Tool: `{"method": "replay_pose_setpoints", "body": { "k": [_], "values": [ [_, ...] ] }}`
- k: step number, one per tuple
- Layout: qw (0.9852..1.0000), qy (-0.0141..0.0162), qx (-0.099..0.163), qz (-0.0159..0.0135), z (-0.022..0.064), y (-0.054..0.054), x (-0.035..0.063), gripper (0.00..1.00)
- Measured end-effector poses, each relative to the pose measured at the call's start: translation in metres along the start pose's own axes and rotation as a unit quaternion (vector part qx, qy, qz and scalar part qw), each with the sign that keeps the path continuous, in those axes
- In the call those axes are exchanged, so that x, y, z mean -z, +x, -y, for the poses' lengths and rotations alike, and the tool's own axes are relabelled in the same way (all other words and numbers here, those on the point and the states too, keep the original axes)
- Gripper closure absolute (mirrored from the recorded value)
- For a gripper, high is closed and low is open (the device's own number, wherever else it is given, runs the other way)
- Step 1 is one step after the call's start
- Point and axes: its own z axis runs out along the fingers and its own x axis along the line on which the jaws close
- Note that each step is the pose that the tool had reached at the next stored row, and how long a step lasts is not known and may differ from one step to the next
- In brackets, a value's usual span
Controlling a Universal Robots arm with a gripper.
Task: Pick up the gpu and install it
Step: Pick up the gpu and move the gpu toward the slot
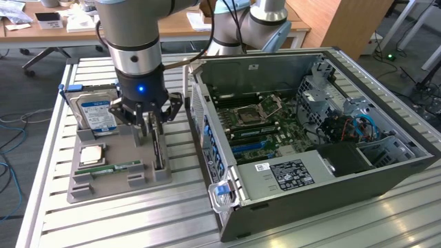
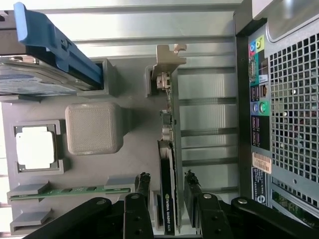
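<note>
The gripper point(image 2: 166, 175) is over the grey holder tray point(image 1: 124, 147), which lies on the slatted metal worktop point(image 1: 124, 217). It is lowered around the gpu point(image 2: 168, 211). The gpu stands on its long edge in a narrow slot of that tray, on the tray's side nearest the open computer case point(image 1: 310, 134). The gripper is open. In the wrist view one of its black fingers point(image 2: 143, 191) stands on each side of the thin dark card, and a sliver of tray shows between each finger and the board, so the card is straddled but not clamped. The fingers flank the stretch of card that carries a printed label, away from its pale metal end bracket point(image 2: 167, 62), which sits in a notch at one end of the tray's slot. Elsewhere on the tray a blue-labelled hard drive point(image 1: 96, 114) stands upright at the end farther from the exterior camera. A square processor chip point(image 2: 35, 148) lies flat in a pocket and a narrow green memory stick point(image 2: 70, 191) rests in its own groove, both on the side of the tray away from the case. The case sits on the worktop just beside the tray, on the exterior view's right, with its side panel off and the motherboard exposed.
</note>
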Motion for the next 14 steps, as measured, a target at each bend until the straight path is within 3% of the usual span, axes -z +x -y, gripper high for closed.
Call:
{"method": "replay_pose_setpoints", "body": {
  "k": [14],
  "values": [
    [0.9999,-0.0001,0.017,-0.0005,0.0000,-0.0016,-0.0048,0.58]
  ]
}}
